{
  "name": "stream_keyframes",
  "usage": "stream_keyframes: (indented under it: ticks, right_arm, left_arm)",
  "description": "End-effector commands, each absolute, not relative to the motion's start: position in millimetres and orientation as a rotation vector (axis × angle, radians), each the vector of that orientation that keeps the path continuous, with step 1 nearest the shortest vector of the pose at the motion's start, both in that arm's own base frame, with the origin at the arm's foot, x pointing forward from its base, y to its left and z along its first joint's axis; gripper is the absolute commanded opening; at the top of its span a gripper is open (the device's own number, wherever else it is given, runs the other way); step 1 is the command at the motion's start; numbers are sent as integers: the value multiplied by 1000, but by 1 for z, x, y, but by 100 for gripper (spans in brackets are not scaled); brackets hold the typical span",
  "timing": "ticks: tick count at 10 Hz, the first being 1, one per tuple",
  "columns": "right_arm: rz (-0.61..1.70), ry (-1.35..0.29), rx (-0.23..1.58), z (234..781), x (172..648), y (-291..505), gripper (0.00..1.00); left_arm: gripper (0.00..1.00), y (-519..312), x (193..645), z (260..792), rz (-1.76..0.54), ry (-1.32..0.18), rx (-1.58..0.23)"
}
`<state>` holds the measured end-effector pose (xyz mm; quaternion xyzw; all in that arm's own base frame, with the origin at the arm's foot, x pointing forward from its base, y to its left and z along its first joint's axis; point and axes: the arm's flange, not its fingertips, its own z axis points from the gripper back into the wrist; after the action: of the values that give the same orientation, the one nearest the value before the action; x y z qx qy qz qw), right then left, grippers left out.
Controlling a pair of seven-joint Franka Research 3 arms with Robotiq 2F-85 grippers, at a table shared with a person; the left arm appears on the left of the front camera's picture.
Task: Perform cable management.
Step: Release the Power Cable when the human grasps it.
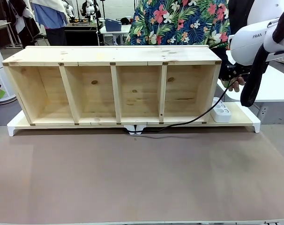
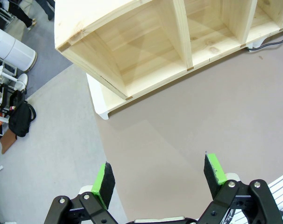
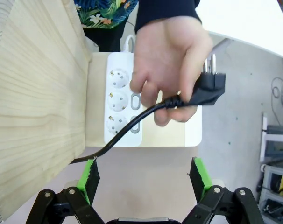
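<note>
right gripper: black two-finger right gripper with green pads (image 3: 144, 173), jaws wide apart, nothing between them.
left gripper: matching left gripper (image 2: 161, 176), jaws also spread, bare brown table mat (image 2: 202, 116) under the gap, holding nothing.
cable: thin black flexible power cord (image 3: 127, 129). It enters just above the tip of the picture-left finger of the right gripper, then climbs diagonally above and ahead of the open gap to a black two-pin plug (image 3: 210, 83).
who holds it: the person's hand (image 3: 172, 60) pinches the cord right behind the plug, ahead of the jaws, pins pointing away from them. Looks like a hand-over offer.
beyond the jaws: white three-socket power strip (image 3: 123, 105) lies flat under the hand, next to the end wall of the pale pine open-front shelf unit (image 3: 36, 93).
front view: cord (image 1: 191, 120) runs from the raised hand (image 1: 235, 83) down along the shelf's foot to small white feet (image 1: 135, 129) at mid-front.
handling, my read: light and limp, it will sag and swing, with no stiffness to push it by. The jacket looks smooth, so it could slide through the pads unless squeezed firmly. The plug is the only rigid part.
where to grip: the plug body or the strain relief just behind it, pads across the flat sides. Mid-cord is the fallback, on the free span between the hand and the shelf.
risk: pinching the fingers, or snagging the strip.
</note>
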<state>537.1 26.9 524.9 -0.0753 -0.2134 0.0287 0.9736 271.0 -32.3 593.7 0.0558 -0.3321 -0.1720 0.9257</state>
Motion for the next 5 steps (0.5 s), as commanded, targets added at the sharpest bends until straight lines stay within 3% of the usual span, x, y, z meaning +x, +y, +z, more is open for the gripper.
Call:
stream_keyframes:
  ticks: [1, 5]
  right_arm:
    - [58, -429, -151, 524, 537, 27, 100]
    - [58, -429, -151, 524, 537, 27, 100]
  left_arm:
    - [100, -32, 271, 594, -352, -689, 116]
    - [100, -32, 271, 594, -352, -689, 116]
